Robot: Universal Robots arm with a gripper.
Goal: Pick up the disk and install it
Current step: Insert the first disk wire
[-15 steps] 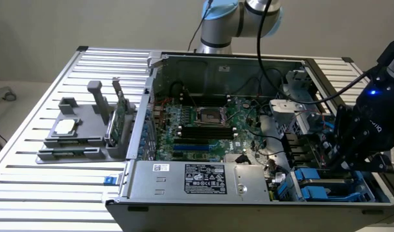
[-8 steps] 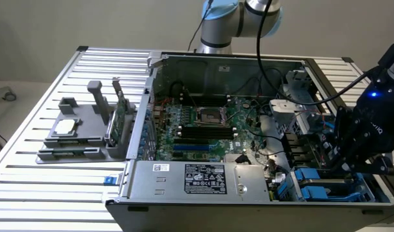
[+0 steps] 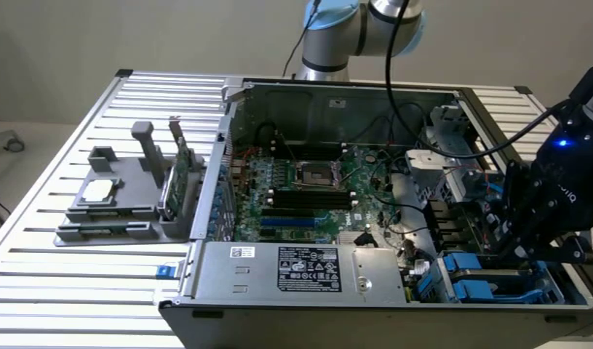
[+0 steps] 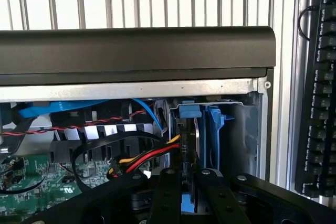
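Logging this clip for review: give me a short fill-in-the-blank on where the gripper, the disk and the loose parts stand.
1. The gripper is lowered into the open computer case at the exterior view's ____ side.
2. The disk between the fingers stands on edge in a bay with ____ plastic rails.
3. The small square chip rests on a ____ holder outside the case.

Missing words: right; blue; grey
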